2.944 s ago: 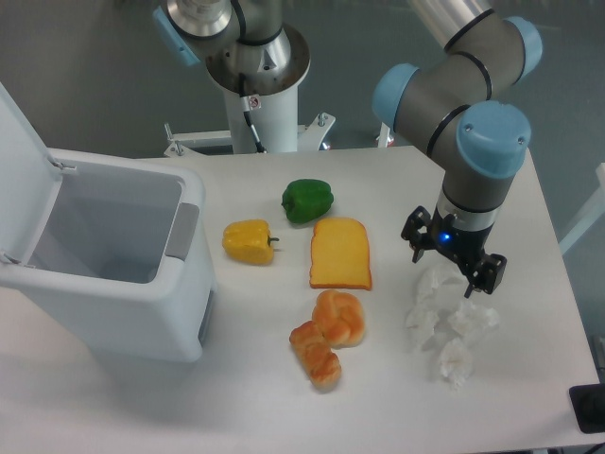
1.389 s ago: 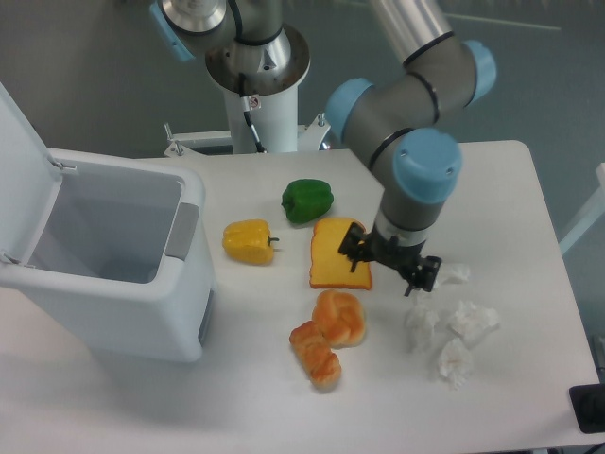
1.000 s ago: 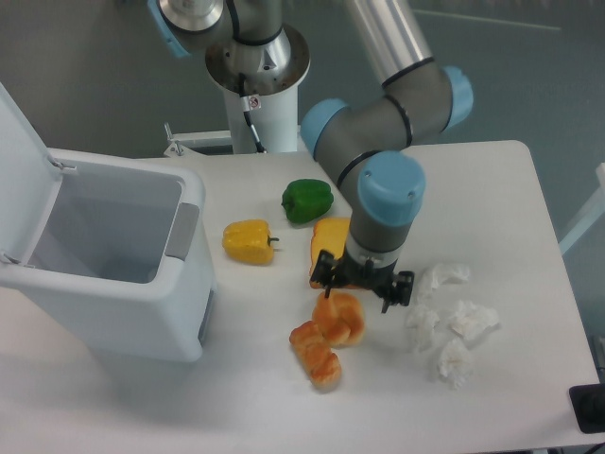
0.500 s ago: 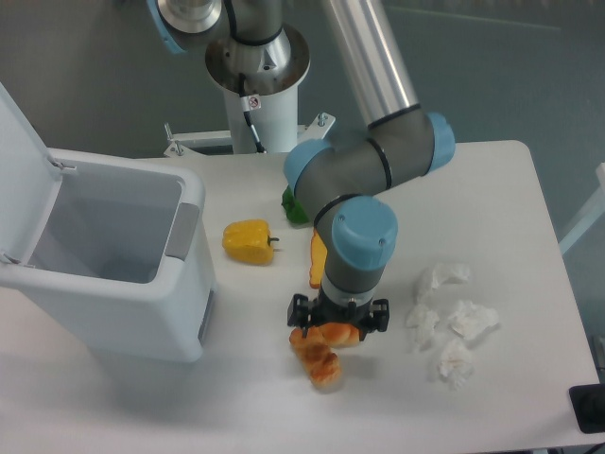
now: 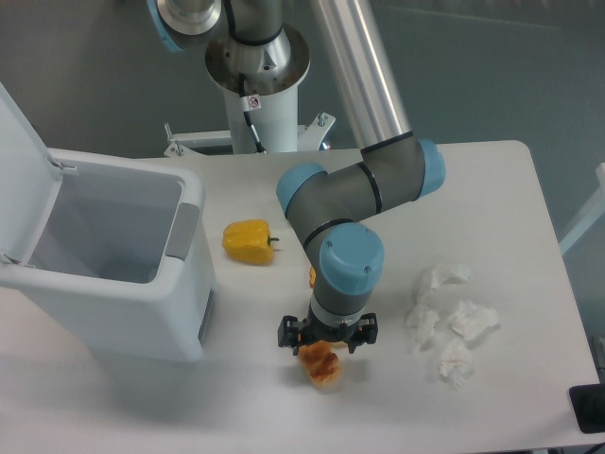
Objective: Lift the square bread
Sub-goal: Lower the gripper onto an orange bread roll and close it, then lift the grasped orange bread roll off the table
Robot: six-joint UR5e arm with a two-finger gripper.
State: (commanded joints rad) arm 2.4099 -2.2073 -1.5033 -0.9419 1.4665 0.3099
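The claw (image 5: 327,334) hangs low over the counter (image 5: 529,236) with its jaws apart and empty, directly above the brown roll (image 5: 321,363). The square bread (image 5: 312,275) lies almost wholly hidden under the wrist; only a thin orange sliver shows at the wrist's left edge. The step in hand is judged to be positioning, not grasping. The next move calls for descending to straddle the brown roll.
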